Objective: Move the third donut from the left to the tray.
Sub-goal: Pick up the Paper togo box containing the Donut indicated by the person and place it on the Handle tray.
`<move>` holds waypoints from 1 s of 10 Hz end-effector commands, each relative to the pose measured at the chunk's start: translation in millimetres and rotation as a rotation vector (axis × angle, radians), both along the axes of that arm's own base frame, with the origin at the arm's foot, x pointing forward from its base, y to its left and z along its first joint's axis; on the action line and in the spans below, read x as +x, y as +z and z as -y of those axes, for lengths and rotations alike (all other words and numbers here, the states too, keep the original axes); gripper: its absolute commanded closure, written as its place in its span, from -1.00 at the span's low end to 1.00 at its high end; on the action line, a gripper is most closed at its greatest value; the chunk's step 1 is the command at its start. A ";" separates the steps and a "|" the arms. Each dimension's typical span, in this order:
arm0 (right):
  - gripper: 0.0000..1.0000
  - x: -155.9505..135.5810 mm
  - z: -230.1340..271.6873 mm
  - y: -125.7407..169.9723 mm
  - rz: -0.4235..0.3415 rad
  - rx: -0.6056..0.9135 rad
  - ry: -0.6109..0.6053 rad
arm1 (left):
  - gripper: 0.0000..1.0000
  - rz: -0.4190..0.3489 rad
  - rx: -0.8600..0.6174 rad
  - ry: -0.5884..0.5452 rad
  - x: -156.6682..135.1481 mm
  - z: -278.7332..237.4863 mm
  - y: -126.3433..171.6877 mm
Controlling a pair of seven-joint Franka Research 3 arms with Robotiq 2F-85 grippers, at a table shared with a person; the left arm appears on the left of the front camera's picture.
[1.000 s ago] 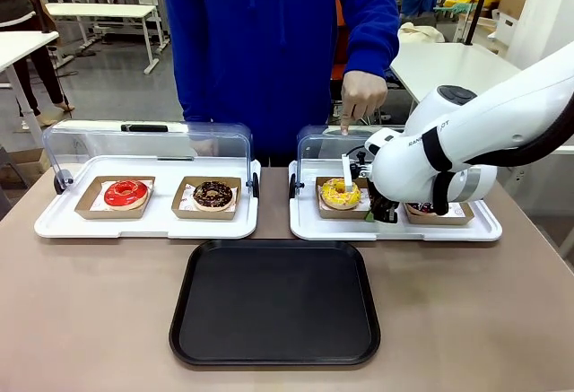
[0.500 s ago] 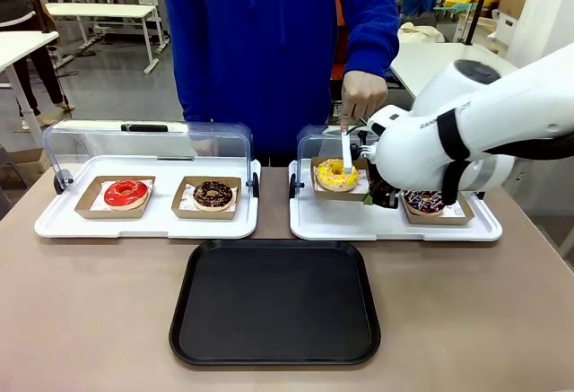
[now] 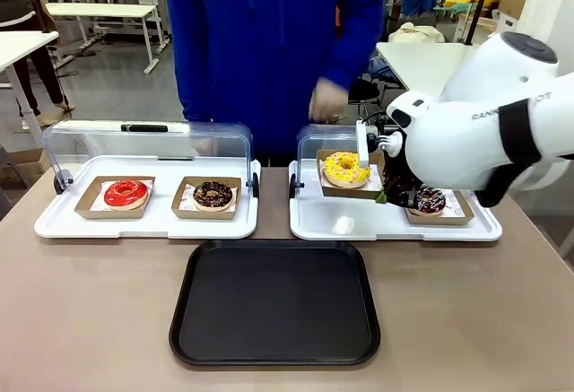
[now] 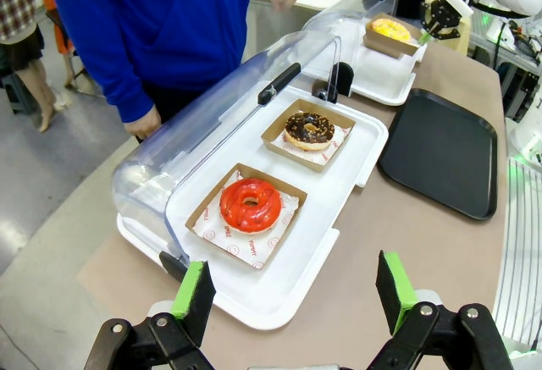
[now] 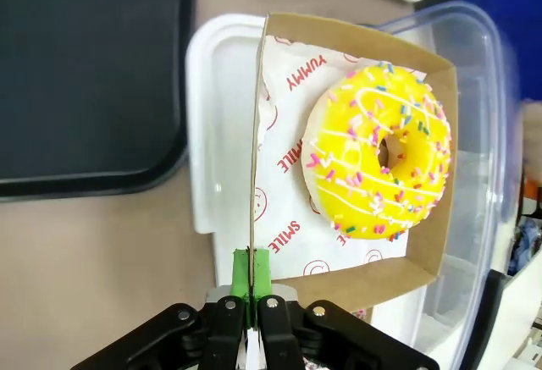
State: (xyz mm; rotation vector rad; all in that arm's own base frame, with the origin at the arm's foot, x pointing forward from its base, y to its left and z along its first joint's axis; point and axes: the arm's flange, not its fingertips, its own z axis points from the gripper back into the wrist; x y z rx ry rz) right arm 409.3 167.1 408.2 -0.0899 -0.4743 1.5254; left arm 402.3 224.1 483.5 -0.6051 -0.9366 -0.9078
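Nearest you, the black tray (image 3: 274, 302) lies flat on the brown table (image 3: 90, 320), between the arms and in front of the two white display trays.

Your left gripper (image 4: 292, 294) hovers over the near table edge with its green-padded fingers (image 4: 194, 289) spread wide apart, gripping nothing. Beyond it, in the left wrist view, sits the left white tray (image 4: 279, 277) with its clear domed lid (image 4: 229, 99) tipped back. It carries a red-glazed donut (image 4: 251, 204) and a chocolate donut (image 4: 309, 129), each in a brown cardboard holder.

Farther right, your right gripper (image 5: 251, 289) is pinched shut on the thin wall of the cardboard holder (image 5: 423, 218) that carries the yellow donut (image 5: 378, 150). The holder is lifted clear of the right white tray (image 3: 395, 223) and hangs tilted above its left half, with the yellow donut still seated inside on printed paper. Another dark donut (image 3: 430, 200) rests in its own holder on the right half of that tray, partly hidden behind the right arm (image 3: 484, 114).

At the far side stands a person in a blue top (image 3: 269, 42), one hand (image 3: 328, 100) blurred above the right tray's raised lid (image 3: 314, 145).
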 end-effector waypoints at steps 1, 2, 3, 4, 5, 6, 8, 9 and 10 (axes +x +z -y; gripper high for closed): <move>0.96 -32.8 -8.0 8.8 -0.036 0.030 -0.033 | -1.00 -0.007 -0.003 -0.006 -1.5 1.9 2.2; 0.96 -45.6 -13.4 8.8 -0.042 0.029 -0.035 | -1.00 -0.007 -0.003 -0.006 -1.5 1.9 2.2; 0.96 -57.1 -19.1 7.2 -0.029 0.020 -0.034 | -1.00 -0.007 -0.003 -0.006 -1.5 1.9 2.2; 0.96 -74.4 -31.2 2.1 -0.031 0.025 -0.026 | -1.00 -0.007 -0.003 -0.006 -1.5 1.9 2.2; 0.96 -87.1 -42.4 -4.1 -0.032 0.026 -0.025 | -1.00 -0.007 -0.003 -0.006 -1.5 1.9 2.2; 0.96 -96.2 -53.2 -11.1 -0.033 0.014 -0.013 | -1.00 -0.007 -0.003 -0.006 -1.5 1.9 2.2; 0.96 -118.7 -76.0 -31.3 -0.045 -0.004 0.000 | -1.00 -0.007 -0.003 -0.006 -1.5 1.9 2.2; 0.96 -128.1 -84.2 -41.6 -0.056 -0.013 0.008 | -1.00 -0.007 -0.003 -0.006 -1.5 1.9 2.2; 0.96 -138.5 -90.6 -51.5 -0.055 -0.013 0.016 | -1.00 -0.007 -0.003 -0.006 -1.5 1.9 2.2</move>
